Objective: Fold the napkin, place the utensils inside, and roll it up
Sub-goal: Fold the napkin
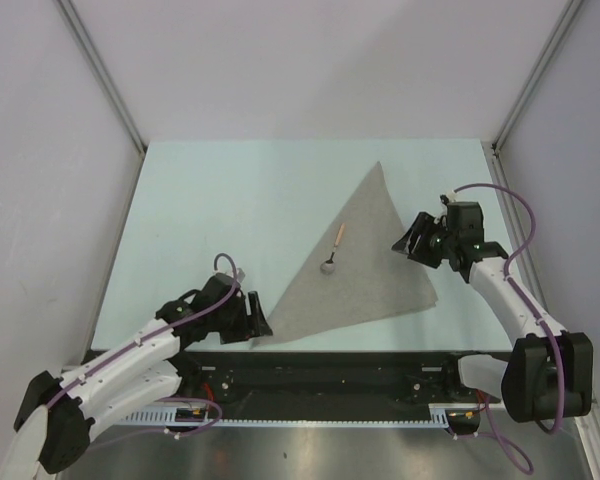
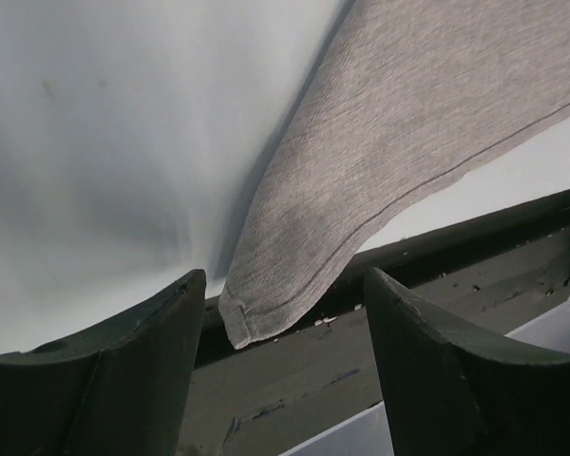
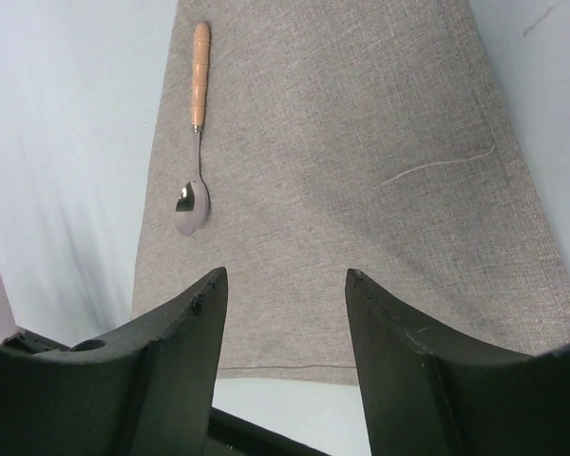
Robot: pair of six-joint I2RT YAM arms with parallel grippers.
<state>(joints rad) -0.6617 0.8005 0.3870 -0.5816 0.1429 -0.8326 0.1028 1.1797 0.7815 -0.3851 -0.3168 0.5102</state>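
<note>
Broadly, a pale mint flat desk (image 1: pixel 210 220) carries everything. The light-grey soft cloth napkin (image 1: pixel 370 270) lies centre-right as a triangle. Its sharp tip points to the far side. Its longest edge runs diagonally from the near-left corner up to that tip, and a shorter edge lies along the near side. The near-left corner sits at the desk's near edge, just over the black rail (image 1: pixel 330 365). The left claw (image 1: pixel 260 322) is at that corner, fingers spread w/ the corner btwn them, not pinched. The right claw (image 1: pixel 405 243) is at the napkin's right edge, also spread wide, holding nothing. A small spoon w/ wooden handle and metal bowl (image 1: pixel 334 252) lies on the cloth just inside the long left edge. Its handle points to the far side, bowl toward the arms, apart from both claws.
</note>
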